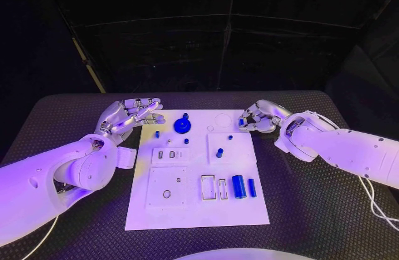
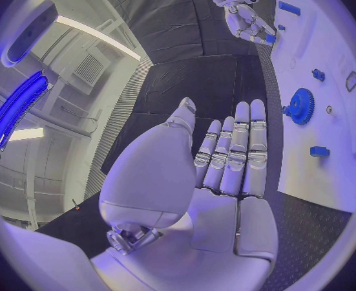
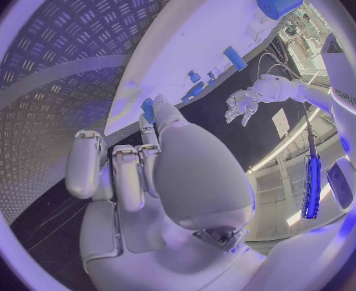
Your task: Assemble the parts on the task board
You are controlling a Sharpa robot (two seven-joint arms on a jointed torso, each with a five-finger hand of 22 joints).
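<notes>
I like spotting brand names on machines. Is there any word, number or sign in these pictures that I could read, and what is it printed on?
"sharpa": small dark lettering on the white left arm, seen sideways in the right wrist view; small, so the reading is not certain.
Task board: no lettering that I can make out.
Blue gear and the other blue parts: no markings legible.

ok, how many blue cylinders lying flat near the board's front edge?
2. The larger blue cylinder and a slimmer blue cylinder lie side by side, the slimmer one nearer the task board's right edge. Smaller blue parts sit farther back; some may be hidden by the hands.
</notes>
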